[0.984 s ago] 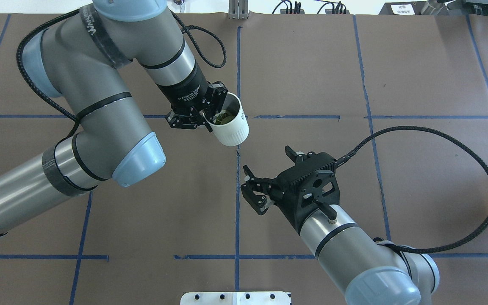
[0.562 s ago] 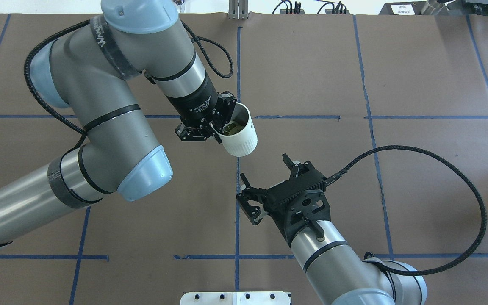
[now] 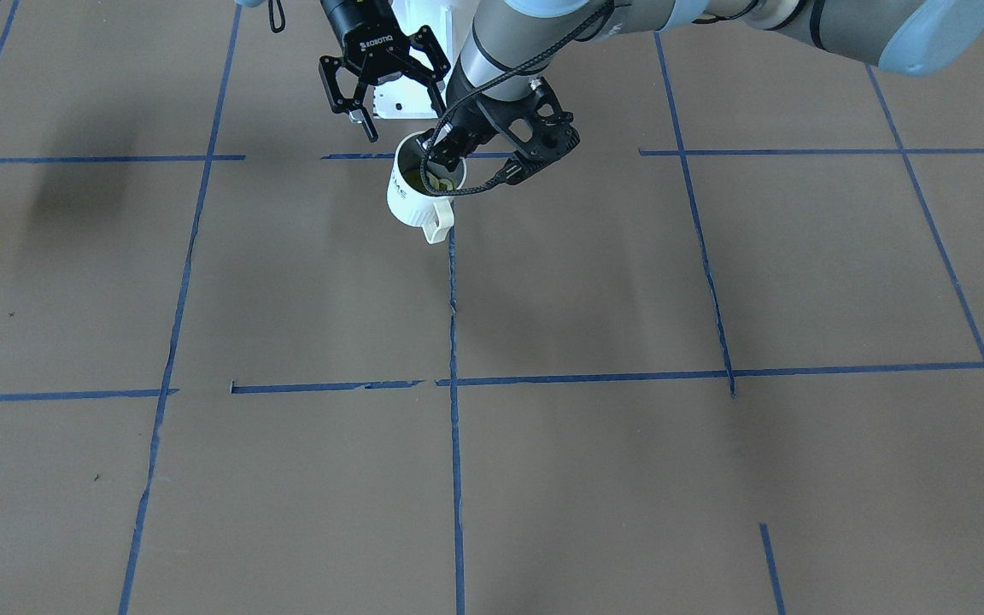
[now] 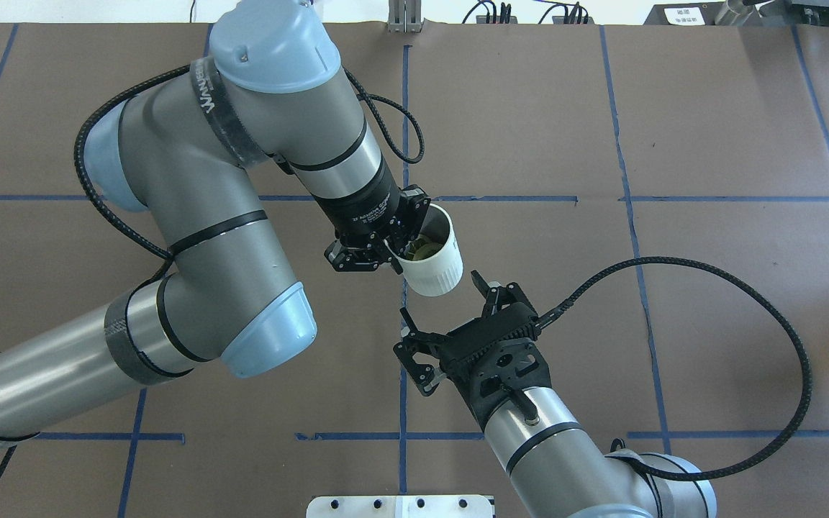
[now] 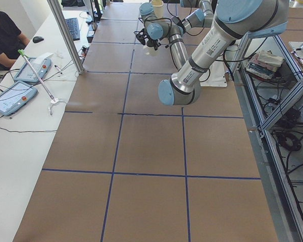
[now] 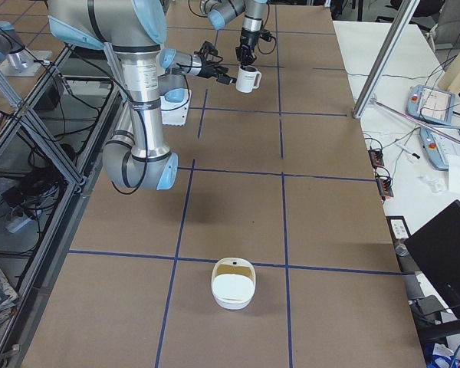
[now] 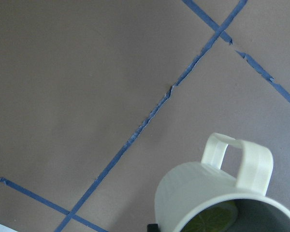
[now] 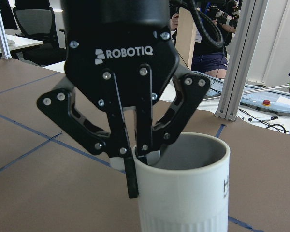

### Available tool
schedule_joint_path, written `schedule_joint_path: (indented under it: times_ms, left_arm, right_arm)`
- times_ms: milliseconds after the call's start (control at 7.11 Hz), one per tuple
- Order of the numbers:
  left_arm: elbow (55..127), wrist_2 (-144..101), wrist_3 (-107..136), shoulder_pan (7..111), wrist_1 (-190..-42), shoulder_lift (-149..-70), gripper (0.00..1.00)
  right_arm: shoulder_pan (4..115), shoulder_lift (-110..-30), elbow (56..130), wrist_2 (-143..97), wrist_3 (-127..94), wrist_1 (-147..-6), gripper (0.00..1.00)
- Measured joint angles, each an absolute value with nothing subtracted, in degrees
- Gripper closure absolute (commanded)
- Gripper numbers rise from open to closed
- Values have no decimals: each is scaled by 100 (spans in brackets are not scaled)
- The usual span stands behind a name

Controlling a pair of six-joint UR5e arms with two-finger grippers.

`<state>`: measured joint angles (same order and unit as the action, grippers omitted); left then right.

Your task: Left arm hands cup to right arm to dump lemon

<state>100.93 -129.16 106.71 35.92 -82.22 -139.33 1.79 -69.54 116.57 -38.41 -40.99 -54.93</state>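
I have the cup hanging upright beside the middle tape line of the table. The lemon lies inside it, and the left gripper pinches its rim, one finger inside the wall and one outside. The left arm reaches in with a bent elbow, wrist pointing down. The right arm stretches level toward the cup, and the right gripper is spread wide just beside it, seemingly not touching.
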Motion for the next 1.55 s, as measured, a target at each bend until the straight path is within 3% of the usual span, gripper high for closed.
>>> schedule_joint_path:
  times_ms: [1547]
  left_arm:
    - [10704,-13160,10720,3507,-7927,-13886,100]
  right_arm:
    - [193,-6898,11495,-3835,-3849,-5493,1]
